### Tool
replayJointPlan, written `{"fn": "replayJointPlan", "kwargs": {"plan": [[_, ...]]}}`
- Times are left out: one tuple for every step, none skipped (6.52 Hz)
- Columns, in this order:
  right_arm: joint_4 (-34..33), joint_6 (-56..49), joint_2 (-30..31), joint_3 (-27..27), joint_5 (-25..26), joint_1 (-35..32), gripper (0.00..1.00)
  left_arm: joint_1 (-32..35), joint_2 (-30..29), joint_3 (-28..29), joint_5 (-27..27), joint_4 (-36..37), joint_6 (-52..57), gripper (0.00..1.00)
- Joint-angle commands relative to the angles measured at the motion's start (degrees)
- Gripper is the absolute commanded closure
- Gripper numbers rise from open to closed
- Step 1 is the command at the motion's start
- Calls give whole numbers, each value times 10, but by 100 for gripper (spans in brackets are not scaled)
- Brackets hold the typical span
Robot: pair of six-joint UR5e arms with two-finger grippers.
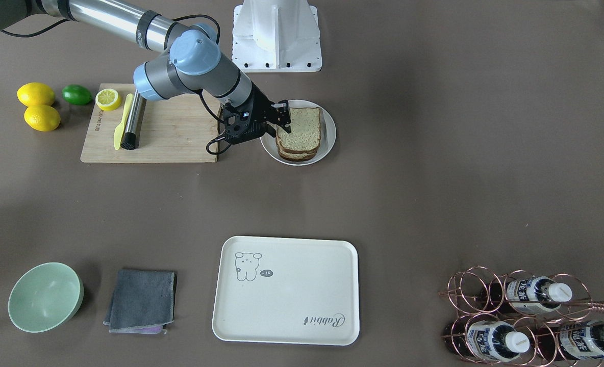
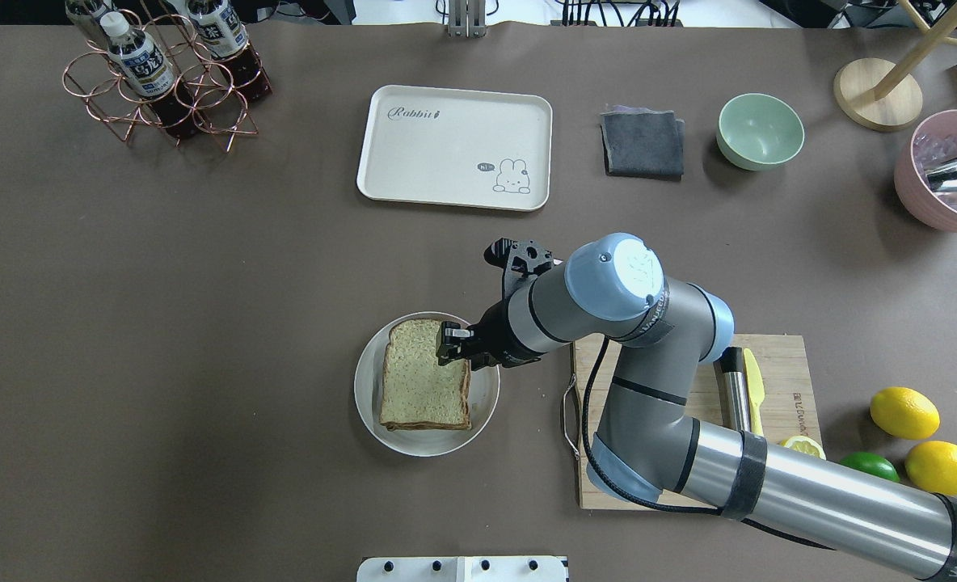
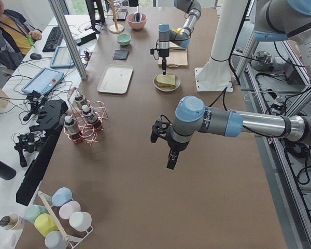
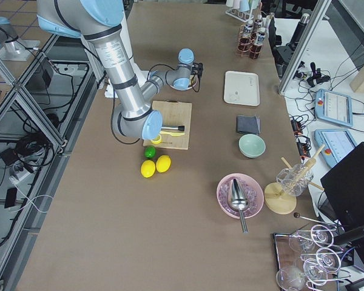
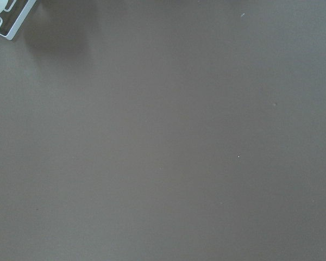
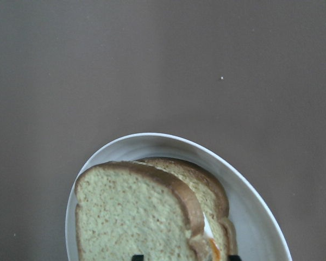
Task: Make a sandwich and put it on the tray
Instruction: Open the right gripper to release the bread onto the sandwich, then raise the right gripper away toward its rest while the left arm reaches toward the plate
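The speckled, brown-crusted fried-egg sandwich lay assembled on the round white plate. The right gripper had its jaws spread over one corner. Only the move to the cream rectangular plastic tray remained, I judged.

1. The sandwich lies on the plate, midway across the table and in front of the robot;
2. the cutting board lies just beside the plate on the robot's right, with a knife on it;
3. two lemons and a lime lie right of the board;
4. the tray lies beyond the plate, well apart from it;
5. a cloth lies right of the tray, and a bowl right of the cloth;
6. a bottle rack stands far left of the tray;
7. the right gripper hangs over the sandwich's far right corner.
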State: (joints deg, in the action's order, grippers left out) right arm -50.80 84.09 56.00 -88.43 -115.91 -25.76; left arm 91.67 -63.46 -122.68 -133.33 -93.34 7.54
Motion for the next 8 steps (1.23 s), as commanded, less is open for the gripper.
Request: {"fn": "replayJointPlan", "kwargs": {"plan": [[0, 1, 1, -5, -1, -10, 0, -1, -3, 3, 0, 0, -2, 2], [-6, 2, 11, -25, -7, -24, 0, -2, -14, 4, -3, 0, -32, 2], [-9, -2, 50, -56, -12, -45, 0, -3, -26, 3, -7, 0, -64, 2], [-9, -4, 73, -69, -32, -75, 0, -8, -46, 3, -24, 0, -108, 2], [-22, -5, 100, -89, -54, -99, 0, -40, -64, 0, -50, -10, -156, 2], [-52, -9, 130, -125, -56, -109, 0, -81, -68, 0, -50, -66, -232, 2], [-87, -45, 141, -151, -56, -119, 0, -147, -76, 5, -47, -150, -355, 2], [-127, -82, 172, -183, -61, -133, 0, -204, -92, 10, -41, -208, -456, 2]]}}
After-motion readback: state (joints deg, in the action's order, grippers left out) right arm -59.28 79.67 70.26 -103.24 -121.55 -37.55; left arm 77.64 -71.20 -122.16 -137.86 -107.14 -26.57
